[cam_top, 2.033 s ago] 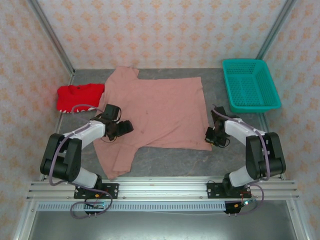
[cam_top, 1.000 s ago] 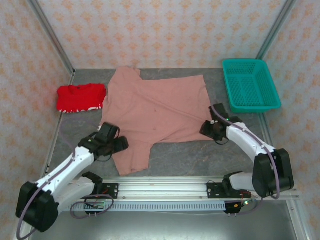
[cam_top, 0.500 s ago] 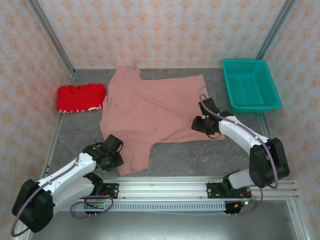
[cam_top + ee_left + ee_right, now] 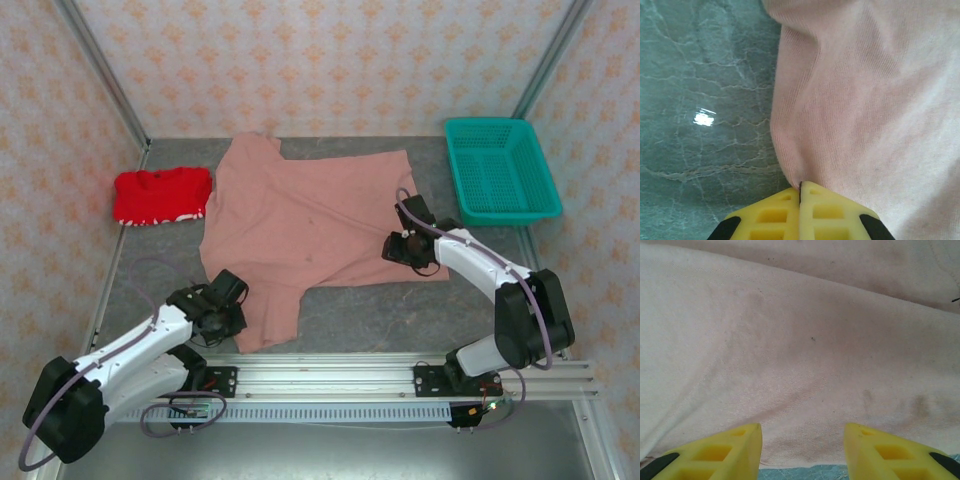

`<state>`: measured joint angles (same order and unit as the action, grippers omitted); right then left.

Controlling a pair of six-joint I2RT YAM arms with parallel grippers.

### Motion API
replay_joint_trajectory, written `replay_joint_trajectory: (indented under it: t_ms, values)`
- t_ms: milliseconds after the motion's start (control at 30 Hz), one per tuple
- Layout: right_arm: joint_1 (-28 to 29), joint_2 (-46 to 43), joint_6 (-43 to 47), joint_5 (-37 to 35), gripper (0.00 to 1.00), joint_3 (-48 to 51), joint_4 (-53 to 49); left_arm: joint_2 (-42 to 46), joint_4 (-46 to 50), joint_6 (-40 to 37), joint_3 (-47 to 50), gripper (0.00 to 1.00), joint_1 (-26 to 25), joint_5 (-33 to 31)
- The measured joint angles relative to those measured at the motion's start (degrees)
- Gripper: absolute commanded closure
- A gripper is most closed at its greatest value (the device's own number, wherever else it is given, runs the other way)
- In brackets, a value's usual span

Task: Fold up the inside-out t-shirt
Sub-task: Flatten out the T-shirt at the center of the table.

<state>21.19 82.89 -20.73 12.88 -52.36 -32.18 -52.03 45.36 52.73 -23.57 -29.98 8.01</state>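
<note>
Across the middle of the table (image 4: 400, 312), from near its far edge down toward the near one, the inside-out t-shirt (image 4: 310, 215) lies spread out with a few long creases. One sleeve trails toward the near edge, left of centre. At that sleeve's left border the left gripper (image 4: 800, 192) is pressed fully closed, and a thin lip of the pink cloth seems nipped between its tips (the bite looks very shallow in the wrist view). The right gripper (image 4: 802, 440) hangs with its jaws moderately apart and nothing between them, over the shirt's near-right hem, a strip of bare table showing just below. The likely trouble is that the slim pinch slips as soon as the sleeve is lifted or dragged. Or it may carry only one layer, so the fold comes out skewed. The right side could also bunch the hem if it closes on a crease. The left arm lies low and stretched along the near-left of the table. The right arm arches in from the near-right with its wrist turned down. A red garment (image 4: 160, 195) sits by the left edge, and a basket (image 4: 487, 122) stands in the far-right corner.
</note>
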Motion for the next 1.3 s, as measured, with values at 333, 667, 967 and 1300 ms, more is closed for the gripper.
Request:
replay_joint_trajectory:
  t_ms: [333,667,967,1300]
  values:
    - [0.0,0.0,0.0,0.0,0.53,0.02,-0.11,3.87,4.9,6.62,-1.77,0.54,-10.56,-2.27]
    - [0.0,0.26,0.42,-0.33,0.51,0.28,0.04,-2.73,4.59,8.85,-1.77,0.89,-15.76,-0.42]
    - [-7.23,-2.58,1.49,-2.89,0.48,1.36,-3.17,4.92,6.75,10.1,-4.02,1.0,-15.3,-1.66]
    - [-23.26,-9.75,-0.74,-2.32,0.48,12.74,-4.24,12.63,12.28,8.26,-10.12,1.0,-6.05,-0.85]
